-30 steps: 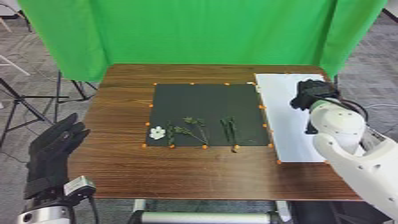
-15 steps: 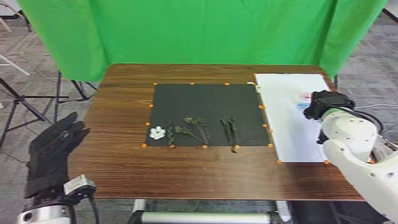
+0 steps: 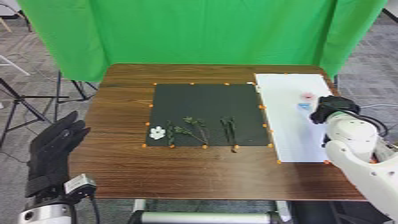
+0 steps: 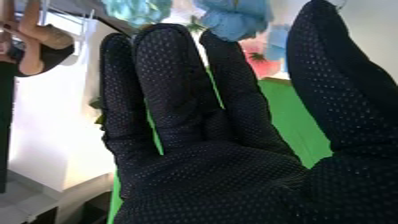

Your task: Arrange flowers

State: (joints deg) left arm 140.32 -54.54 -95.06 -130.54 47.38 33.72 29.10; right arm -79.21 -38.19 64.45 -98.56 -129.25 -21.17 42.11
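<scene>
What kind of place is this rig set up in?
Probably a robotics lab or test studio: a green curtain hangs as a backdrop behind the table, a black tripod stands beside it, and orange markers ring the black mat.

No text, label, brand, number or sign can be read in the head view or in the right wrist view.

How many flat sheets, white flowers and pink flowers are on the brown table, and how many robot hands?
Flat sheets, the black rectangular mat and the white rectangular sheet: 2
Small white flower: 1
Small round pink flower: 1
Black-gloved hands, left hand and right hand: 2
Total: 6
</scene>
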